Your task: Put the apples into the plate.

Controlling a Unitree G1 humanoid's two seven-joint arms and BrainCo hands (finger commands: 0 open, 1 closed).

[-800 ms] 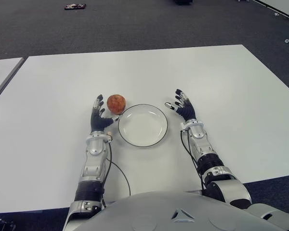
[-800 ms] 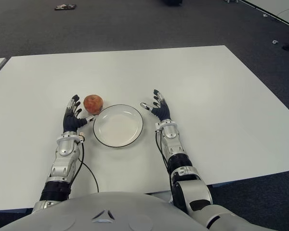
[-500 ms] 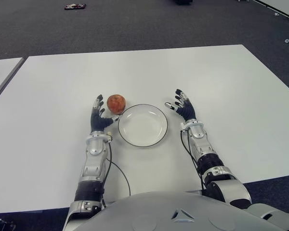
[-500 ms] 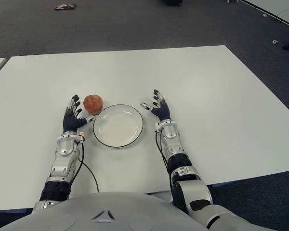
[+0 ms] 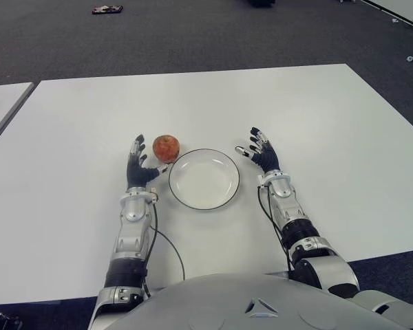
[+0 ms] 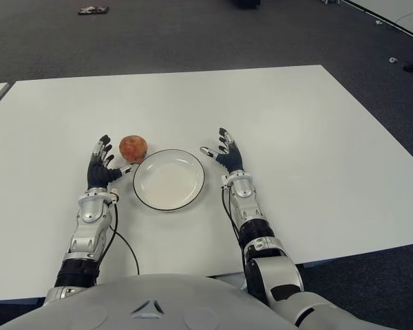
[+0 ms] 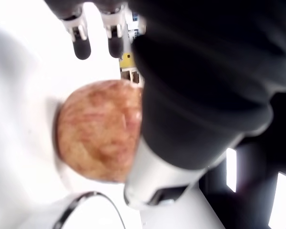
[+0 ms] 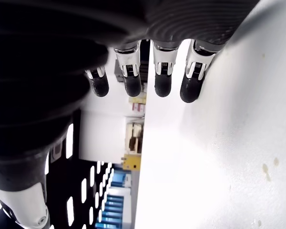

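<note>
Apple and plate mid-table, toward the near edge.
On the table (image 5: pixel 316 110), the apple (image 5: pixel 166 147) sits just beyond the plate's (image 5: pixel 204 205) left rim; a hand flanks each side.

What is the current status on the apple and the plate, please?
Left hand open beside the apple, not gripping. Right hand open, right of the plate. Apple on the table, outside the plate. Nothing blocking.

An apple (image 6: pixel 133 148) sits between the left hand (image 6: pixel 100 167) and plate (image 6: pixel 168 204).
</note>
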